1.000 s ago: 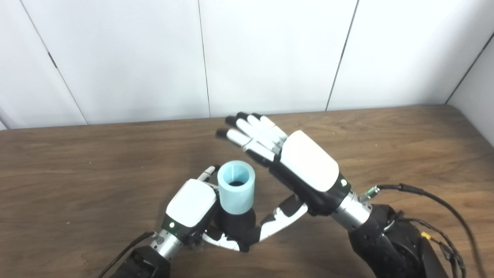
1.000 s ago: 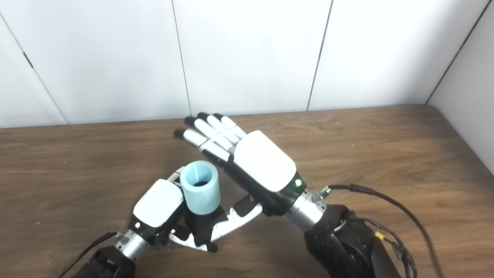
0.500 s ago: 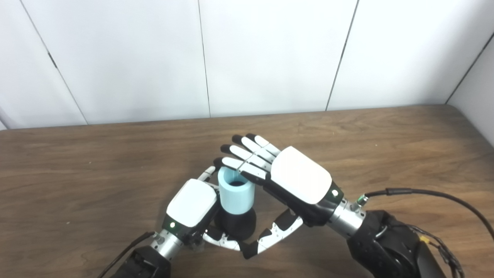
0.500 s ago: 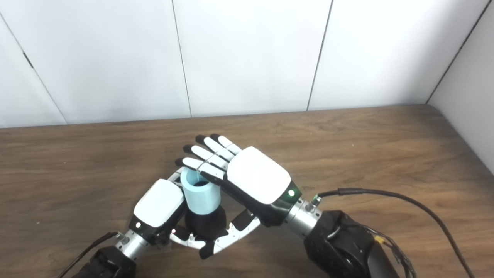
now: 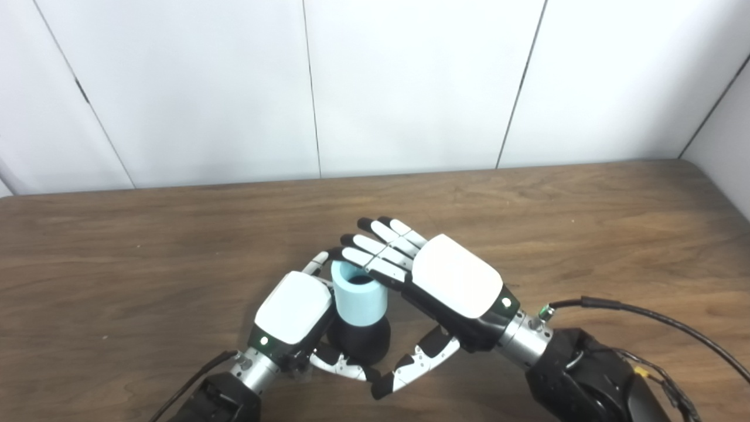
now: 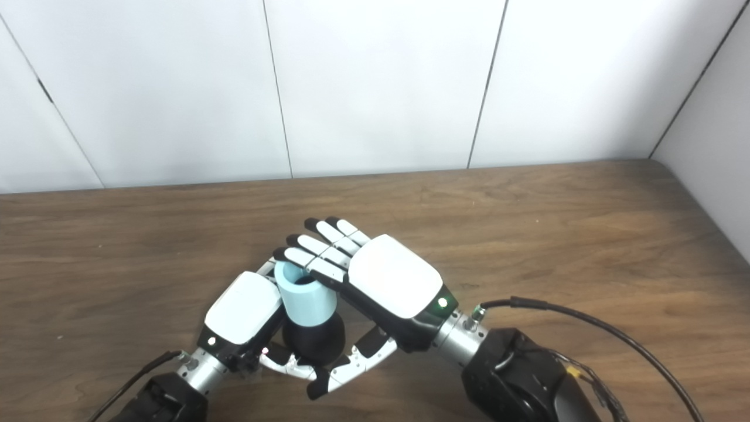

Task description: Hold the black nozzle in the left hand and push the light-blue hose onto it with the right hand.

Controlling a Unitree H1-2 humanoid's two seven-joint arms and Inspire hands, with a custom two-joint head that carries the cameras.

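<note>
The light-blue hose (image 5: 358, 298) is a short, wide tube standing upright on the black nozzle (image 5: 358, 344), low in the middle of the wooden table (image 5: 146, 246). My left hand (image 5: 293, 313) is wrapped around the nozzle from the left, its thumb curling under the front. My right hand (image 5: 433, 275) lies flat and open over the hose, fingers spread; its fingers (image 6: 307, 258) rest across the far rim of the tube's top opening. The right thumb (image 5: 413, 366) hangs free below, beside the nozzle.
A black cable (image 5: 656, 319) runs from my right wrist off to the right edge. White wall panels (image 5: 410, 82) close the table's far side and right corner.
My right hand has come down and toward me, from hovering beyond the hose to lying with its fingers over the tube's top. The left hand and nozzle have stayed put.
</note>
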